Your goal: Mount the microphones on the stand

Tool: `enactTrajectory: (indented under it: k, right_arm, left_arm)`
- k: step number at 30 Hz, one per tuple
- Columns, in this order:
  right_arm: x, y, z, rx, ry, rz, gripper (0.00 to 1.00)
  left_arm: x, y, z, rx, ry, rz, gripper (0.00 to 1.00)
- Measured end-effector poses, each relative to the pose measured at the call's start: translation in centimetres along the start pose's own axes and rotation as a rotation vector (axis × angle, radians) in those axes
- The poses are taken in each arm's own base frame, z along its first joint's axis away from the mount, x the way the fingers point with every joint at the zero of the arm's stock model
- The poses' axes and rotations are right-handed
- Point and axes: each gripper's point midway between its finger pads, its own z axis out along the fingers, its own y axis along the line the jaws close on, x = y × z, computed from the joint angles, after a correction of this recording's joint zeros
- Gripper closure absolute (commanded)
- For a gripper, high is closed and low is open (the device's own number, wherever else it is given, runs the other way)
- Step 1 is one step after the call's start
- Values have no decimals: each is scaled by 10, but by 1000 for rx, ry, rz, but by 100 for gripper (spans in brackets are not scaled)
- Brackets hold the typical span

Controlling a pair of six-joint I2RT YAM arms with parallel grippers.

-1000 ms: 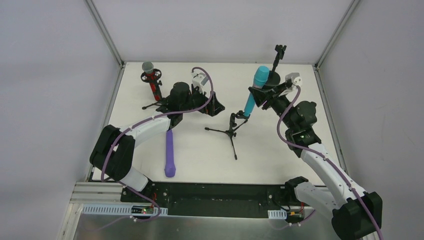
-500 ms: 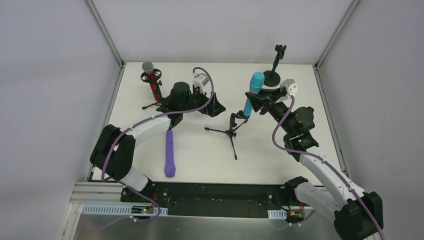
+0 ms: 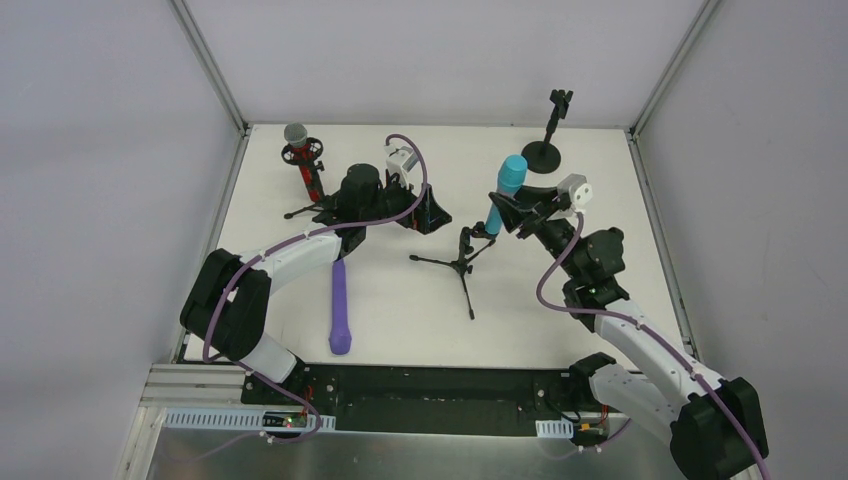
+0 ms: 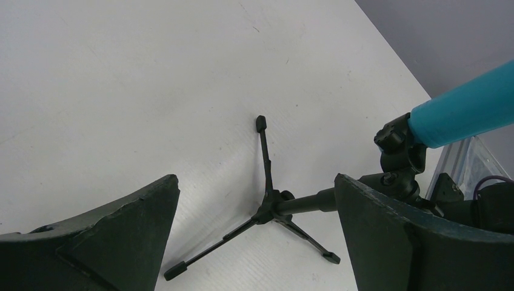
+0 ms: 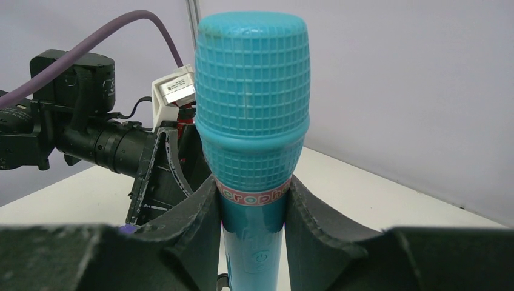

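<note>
We count three microphones and three stands. Left of the left jaws, the red microphone (image 3: 296, 134) stands in a tripod stand (image 3: 298, 212). The purple microphone (image 3: 340, 308) lies on the surface (image 3: 400, 320) nearer than them. They gape wide, holding nothing. The right jaws clamp the cyan microphone (image 3: 505, 190), its tail at the middle tripod's (image 3: 462, 268) clip. The round-based stand (image 3: 545, 152) is beyond them.

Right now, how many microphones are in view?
3. The red microphone stands in the far-left stand; the cyan microphone is in the right pincer, its tail at the clip of the middle stand; the purple microphone lies on the table, near left.
</note>
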Motion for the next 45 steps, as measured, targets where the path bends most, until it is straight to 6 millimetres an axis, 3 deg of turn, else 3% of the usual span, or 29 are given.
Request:
enactTrajectory:
  k: [43,45]
  right_arm:
    - [9,-9,-12,71,-115,14,100]
    - [9,-9,-12,74,-119,20,95]
  left_arm:
    - [5,3,-1,-9,18,18,0]
    - [5,3,-1,-10,18,19,0]
